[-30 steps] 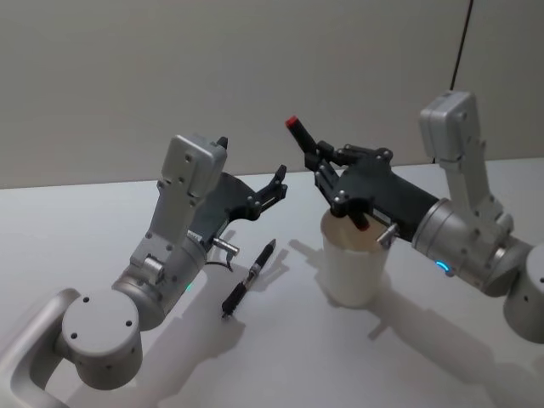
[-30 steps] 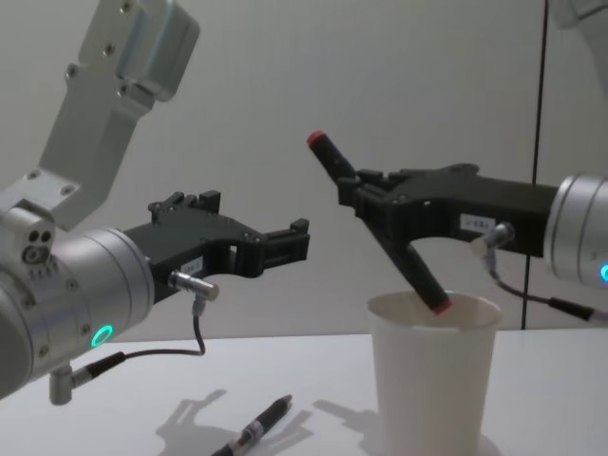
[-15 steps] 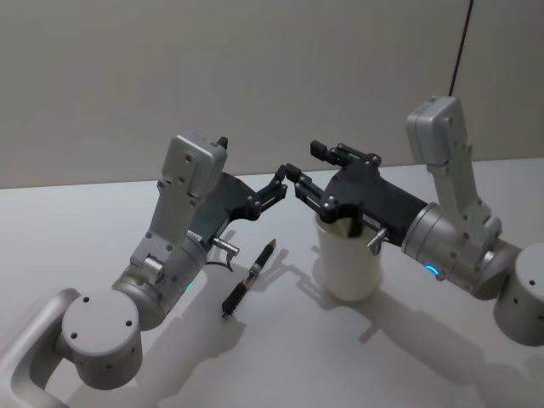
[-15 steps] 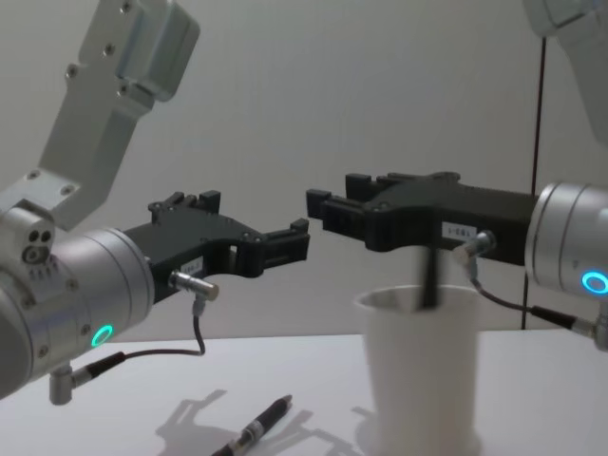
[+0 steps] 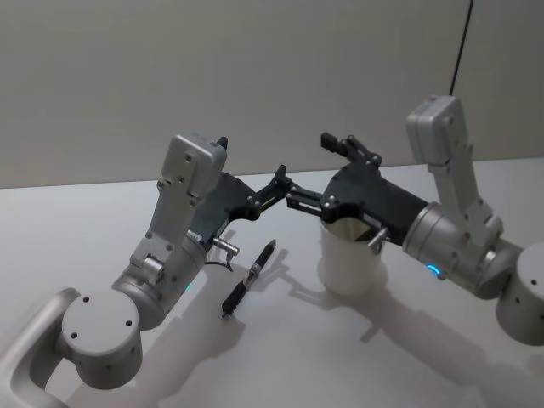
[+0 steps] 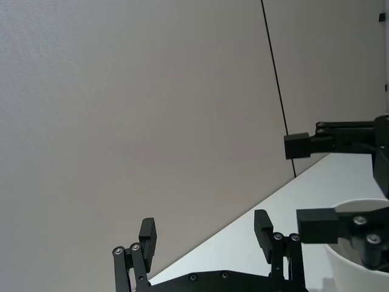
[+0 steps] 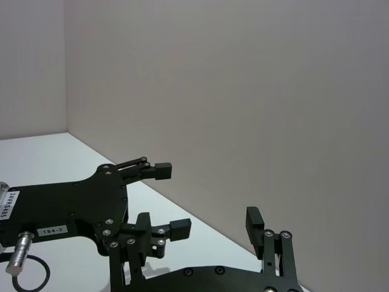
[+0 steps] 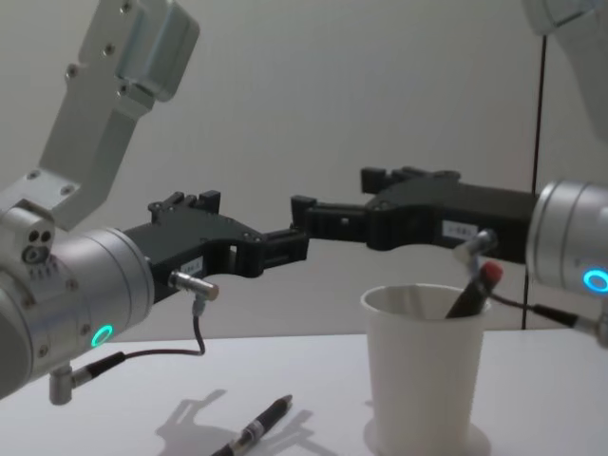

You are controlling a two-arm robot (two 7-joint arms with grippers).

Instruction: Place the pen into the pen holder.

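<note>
Since a second ago the red-capped pen [image 8: 475, 290] has left the right gripper [image 5: 311, 168] and dropped into the cup [image 5: 353, 255]. That gripper is now released: its two fingers are spread wide, with nothing between them. It hangs just above the cup's rim, toward 11 o'clock in the head view.

Inside the cup the pen stands tilted. Its long axis runs from the hidden lower end up toward 1 o'clock in the chest view, and the red cap leans on the rim at the cup's 3 o'clock side.

At the cup's 10 o'clock, the left gripper [image 5: 279, 183] hovers above the table [image 5: 102, 221], also spread and holding nothing. Its fingertips come very close to the right gripper's lower finger, and they seem just apart, though it is hard to be sure.

On the table at the cup's 9 o'clock lies a black pen [image 5: 249, 278], untouched, its length running from 7 to 1 o'clock in the head view.
</note>
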